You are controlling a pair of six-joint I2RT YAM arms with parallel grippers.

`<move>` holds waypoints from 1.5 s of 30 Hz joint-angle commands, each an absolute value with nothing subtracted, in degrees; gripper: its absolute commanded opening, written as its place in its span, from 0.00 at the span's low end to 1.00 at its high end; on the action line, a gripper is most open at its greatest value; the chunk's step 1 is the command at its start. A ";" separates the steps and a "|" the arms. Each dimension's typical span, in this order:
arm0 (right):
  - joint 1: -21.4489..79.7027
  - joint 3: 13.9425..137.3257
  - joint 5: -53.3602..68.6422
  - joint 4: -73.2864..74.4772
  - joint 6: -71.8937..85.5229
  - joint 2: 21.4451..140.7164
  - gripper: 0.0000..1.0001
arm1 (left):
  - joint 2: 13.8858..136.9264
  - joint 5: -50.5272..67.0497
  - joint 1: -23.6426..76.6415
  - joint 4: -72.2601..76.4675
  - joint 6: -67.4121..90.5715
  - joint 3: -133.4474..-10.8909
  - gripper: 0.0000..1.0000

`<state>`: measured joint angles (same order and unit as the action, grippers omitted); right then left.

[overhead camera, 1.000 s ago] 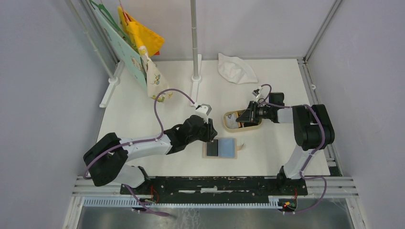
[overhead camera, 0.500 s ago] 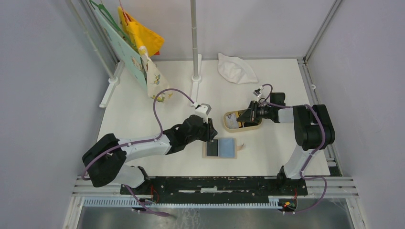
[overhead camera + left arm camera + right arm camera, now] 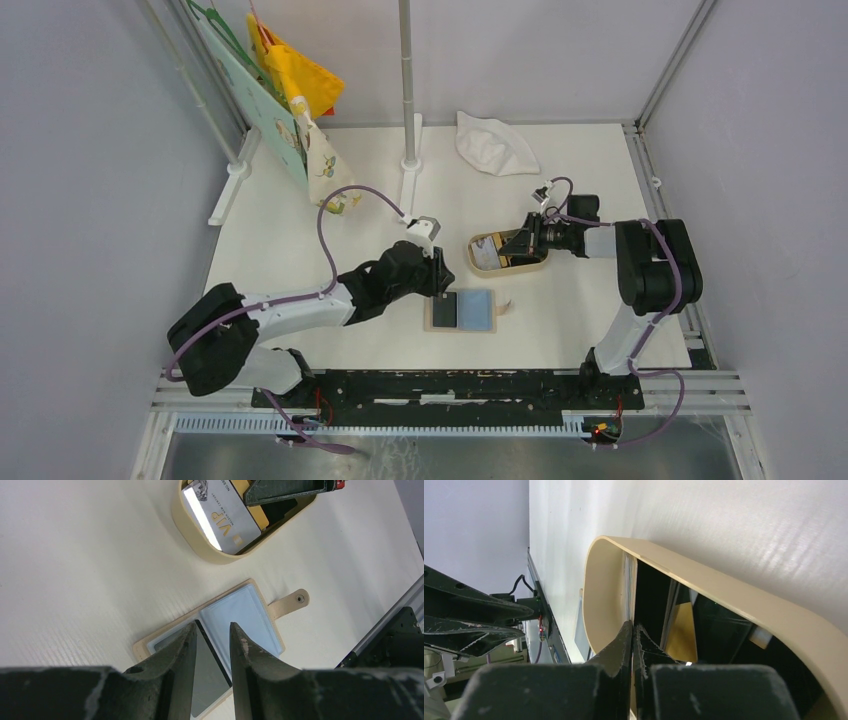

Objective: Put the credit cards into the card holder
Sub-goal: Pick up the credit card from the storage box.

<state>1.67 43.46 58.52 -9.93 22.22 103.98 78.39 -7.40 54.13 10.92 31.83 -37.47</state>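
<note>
The beige card holder [image 3: 480, 312] lies open in the middle of the table, light blue lining [image 3: 242, 615] up. A black credit card [image 3: 212, 677] sits in its left pocket. My left gripper [image 3: 212, 626] hovers open just above that card, nothing between its fingers. A tan oval tray [image 3: 540, 262] holds a grey-white credit card [image 3: 220, 517] and an orange one [image 3: 257, 515]. My right gripper [image 3: 633, 626] reaches into the tray, its jaws pinched on the thin edge of the grey-white card [image 3: 629, 587].
The holder's snap tab [image 3: 292, 602] sticks out to the right. A white cloth [image 3: 495, 145] lies at the back, next to an upright pole [image 3: 410, 150]. Hangers with fabric [image 3: 290, 90] stand at the back left. The black base rail [image 3: 450, 385] runs along the near edge.
The right gripper's jaws have closed inside the tray onto the grey-white card's edge. The left arm has barely shifted and its jaws stay as they were.
</note>
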 commanded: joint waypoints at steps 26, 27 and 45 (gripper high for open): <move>-2.24 34.45 71.20 -25.71 19.95 78.71 0.00 | 58.57 7.58 53.82 37.48 32.65 -24.48 0.90; -0.76 34.48 71.71 -25.91 19.20 77.86 0.00 | 57.99 7.11 53.79 37.87 32.10 -24.13 0.90; 14.74 33.81 77.40 -29.80 16.49 73.57 0.00 | 55.91 8.23 49.30 50.96 33.13 -16.78 0.91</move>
